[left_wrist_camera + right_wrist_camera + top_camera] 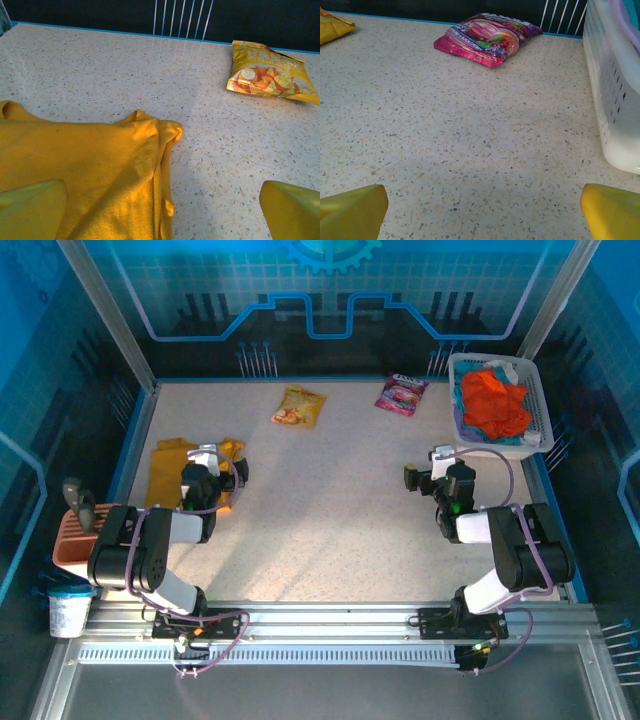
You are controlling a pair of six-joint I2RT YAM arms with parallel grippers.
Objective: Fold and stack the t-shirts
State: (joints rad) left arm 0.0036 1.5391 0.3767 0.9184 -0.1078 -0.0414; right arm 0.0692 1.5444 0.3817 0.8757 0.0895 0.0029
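Evidently the folding is barely under way. The mustard yellow t-shirt [165, 472] lies fairly flat and partly folded on the tabletop [330, 510] close to its left border. The orange t-shirt [495, 402] sits crumpled in the white basket [615, 110] at the far right corner, on top of some teal cloth.

The left jaws are spread wide and hold nothing. They hang low over the mustard shirt's right-hand side. In the left wrist view one fingertip [30, 212] is above the cloth and the other above bare speckled surface, so they straddle the shirt's loose edge. That placement looks meant for pinching the edge and drawing it across for a fold.

The right jaws are equally wide and empty, low over bare tabletop just beside the basket's near end and facing the far side. They seem staged to fetch the orange shirt, which would mean lifting over the basket's raised wall.

The mustard shirt is near the left rail, so there is little room that way. The middle of the tabletop is open and broad enough to spread a shirt. A yellow chips packet [299, 406] and a magenta snack packet [402, 394] lie near the far edge. Both are well apart from the mustard shirt, and the magenta one is near the basket.
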